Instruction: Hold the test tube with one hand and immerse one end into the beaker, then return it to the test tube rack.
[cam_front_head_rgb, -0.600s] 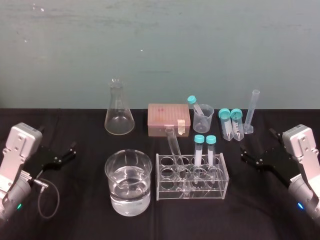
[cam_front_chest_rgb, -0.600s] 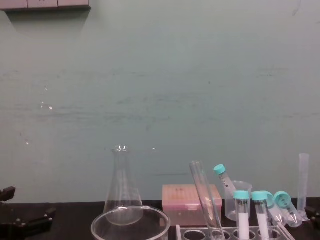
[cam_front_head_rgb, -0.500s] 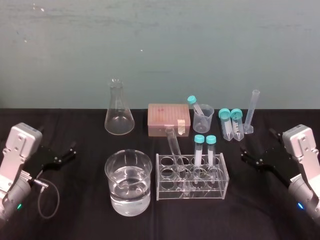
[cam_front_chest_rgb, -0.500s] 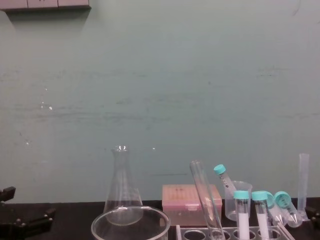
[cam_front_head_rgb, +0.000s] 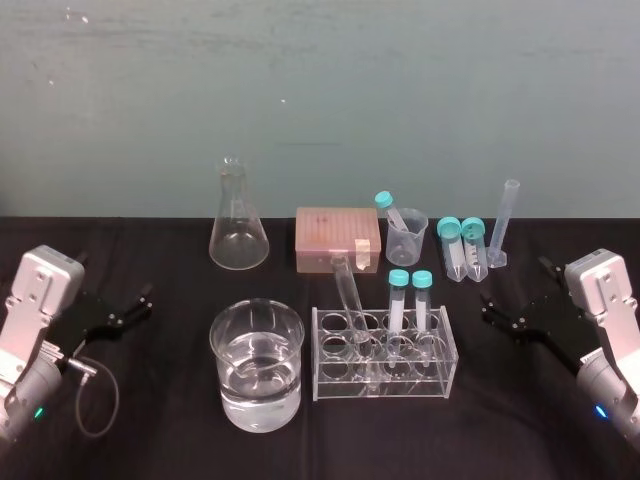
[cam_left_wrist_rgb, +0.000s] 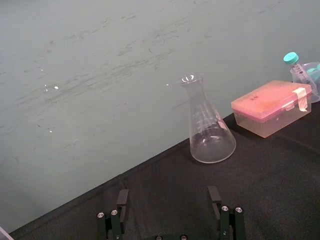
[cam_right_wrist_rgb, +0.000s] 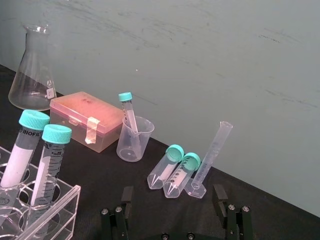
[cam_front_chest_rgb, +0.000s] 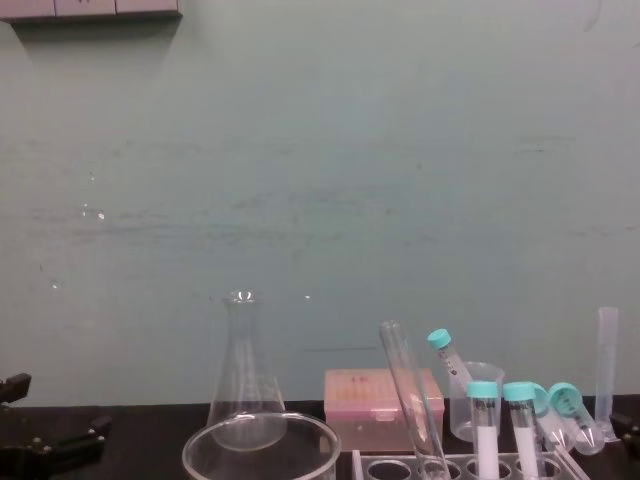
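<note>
At the counter's front middle, the test tube (cam_front_head_rgb: 350, 295) stands tilted in the rack (cam_front_head_rgb: 440, 368), open end up. It shares the rack with two capped tubes (cam_front_head_rgb: 410, 300). The beaker (cam_front_head_rgb: 257, 368), part full of clear liquid, sits just left of the rack. My right claw (cam_right_wrist_rgb: 173, 192) is near the counter's right edge, spread wide, holding nothing. My left claw (cam_left_wrist_rgb: 168, 195) is the same at the left edge.

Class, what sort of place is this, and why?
Probably a chemistry lab: test tube rack, beaker of clear liquid, conical flask. The left gripper and right gripper wait open at the sides.
</note>
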